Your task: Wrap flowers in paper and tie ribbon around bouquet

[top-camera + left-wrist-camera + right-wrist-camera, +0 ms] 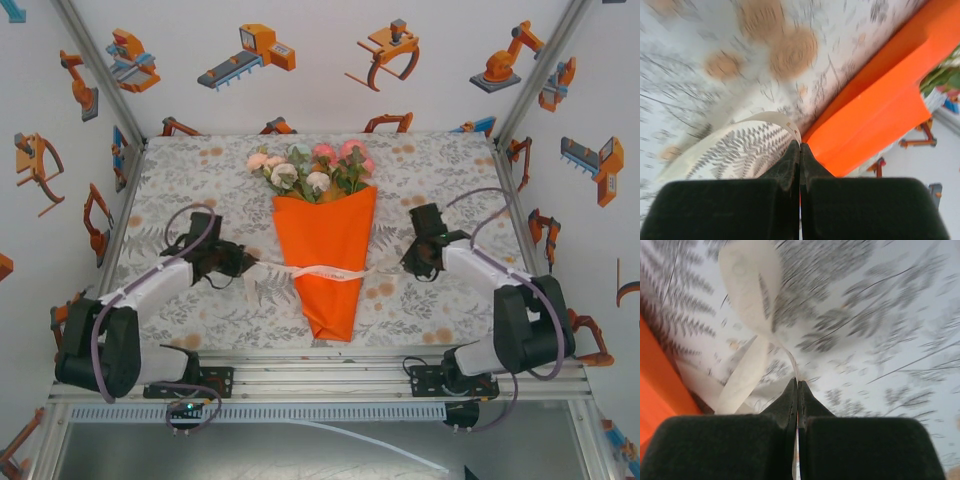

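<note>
Both claws are pressed together on the long narrow cream-white ribbon (325, 272). The left gripper (246, 264) pinches one end at the left of the top view and the right gripper (408, 264) pinches the other end at the right. The ribbon therefore lies across the middle of the bright-orange paper cone bouquet (330, 235), which rests at the centre of the grey leaf-printed tablecloth (190, 165), its pink, peach and white artificial roses (310, 168) toward the upper part of the frame. In my judgement several things could go wrong. The ribbon is thin and smooth, so it may slip from between the fingers if one arm pulls harder than the other. An uneven pull could also drag the light cone sideways or let the paper open, because nothing else holds it. With too little slack the band may slide toward the narrow tip. Some things are hard to make out. The paper hides whether the ribbon passes under the cone. In the left wrist view the ribbon (772, 117) curves toward the left gripper (800, 147), but the contact itself is blurred. In the right wrist view a loop of ribbon (747, 285) at the upper left runs down to the right gripper (796, 385), and I cannot tell if any knot exists.
</note>
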You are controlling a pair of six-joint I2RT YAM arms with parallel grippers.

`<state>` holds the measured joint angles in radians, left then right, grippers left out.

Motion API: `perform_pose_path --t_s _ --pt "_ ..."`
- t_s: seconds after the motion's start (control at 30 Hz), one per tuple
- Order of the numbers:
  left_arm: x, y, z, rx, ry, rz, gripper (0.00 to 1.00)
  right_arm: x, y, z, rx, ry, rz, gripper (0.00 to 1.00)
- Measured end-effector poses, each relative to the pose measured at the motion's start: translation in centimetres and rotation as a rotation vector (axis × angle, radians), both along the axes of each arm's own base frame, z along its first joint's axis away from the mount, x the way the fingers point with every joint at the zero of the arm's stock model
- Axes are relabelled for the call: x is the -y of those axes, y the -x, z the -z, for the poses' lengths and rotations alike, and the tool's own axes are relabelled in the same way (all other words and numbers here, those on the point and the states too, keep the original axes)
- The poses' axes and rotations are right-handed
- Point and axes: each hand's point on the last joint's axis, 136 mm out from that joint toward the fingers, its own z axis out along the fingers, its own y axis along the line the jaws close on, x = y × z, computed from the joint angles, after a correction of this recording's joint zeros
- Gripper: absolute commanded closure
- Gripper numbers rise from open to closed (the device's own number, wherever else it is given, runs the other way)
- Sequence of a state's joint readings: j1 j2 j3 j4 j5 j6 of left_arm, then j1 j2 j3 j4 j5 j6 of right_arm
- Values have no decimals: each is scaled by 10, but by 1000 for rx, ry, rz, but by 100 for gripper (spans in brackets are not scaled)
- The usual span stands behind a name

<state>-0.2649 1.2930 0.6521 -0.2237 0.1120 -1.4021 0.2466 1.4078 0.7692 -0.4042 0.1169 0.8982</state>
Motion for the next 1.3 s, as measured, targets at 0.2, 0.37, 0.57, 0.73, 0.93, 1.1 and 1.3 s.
perform_pose_path --t_s 0.2,0.37,0.57,0.73,0.93,1.1,1.3 --pt "-82 -2 6 -35 -79 -110 100 70 -7 -5 17 -6 174 100" --pt "-126 8 14 -80 -83 -186 100 121 -2 -6 22 -11 314 100" --pt "-170 25 18 -116 -85 -286 100 174 12 -9 43 -29 510 100" --pt "-191 37 21 -141 -78 -339 100 202 22 -21 94 -49 672 100" --pt "-212 49 21 -148 -40 -413 100 230 39 -23 156 -139 900 100" --pt "-223 62 22 -163 -8 -445 100 249 61 -13 158 -208 1061 100" --pt "-225 72 24 -177 30 -455 100 261 72 -13 173 -254 1158 100"
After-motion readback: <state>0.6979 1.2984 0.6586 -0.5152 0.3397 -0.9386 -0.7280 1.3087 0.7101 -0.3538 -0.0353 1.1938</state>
